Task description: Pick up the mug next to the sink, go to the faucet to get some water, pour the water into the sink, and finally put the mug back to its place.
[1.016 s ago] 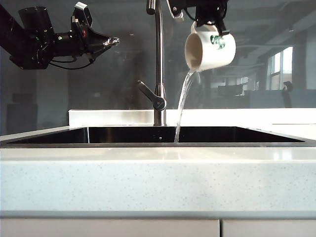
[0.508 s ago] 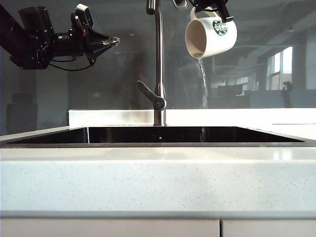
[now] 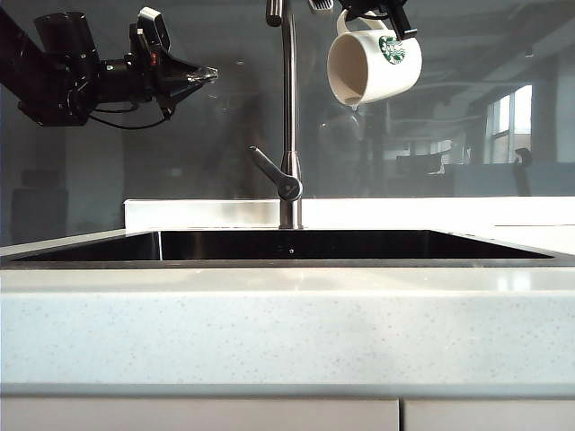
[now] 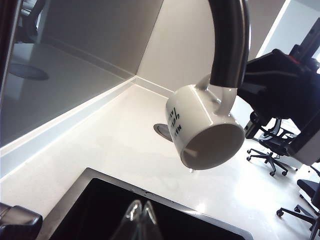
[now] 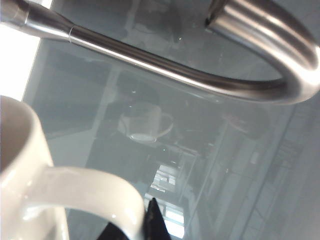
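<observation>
Mug point(image 3: 370, 61) tipped in right pincer point(image 3: 377, 11) — dripping above sink point(image 3: 296, 244).

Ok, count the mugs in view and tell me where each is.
1: the mug, tipped over the sink beside the faucet, hanging by its handle from the right gripper.

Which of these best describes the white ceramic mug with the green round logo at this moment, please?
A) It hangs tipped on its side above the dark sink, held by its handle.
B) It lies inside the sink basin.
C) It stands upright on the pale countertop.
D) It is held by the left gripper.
A: the white ceramic mug hangs tilted, mouth sideways, from the right gripper shut on its handle, high above the sink; the left gripper is shut, far left.
</observation>
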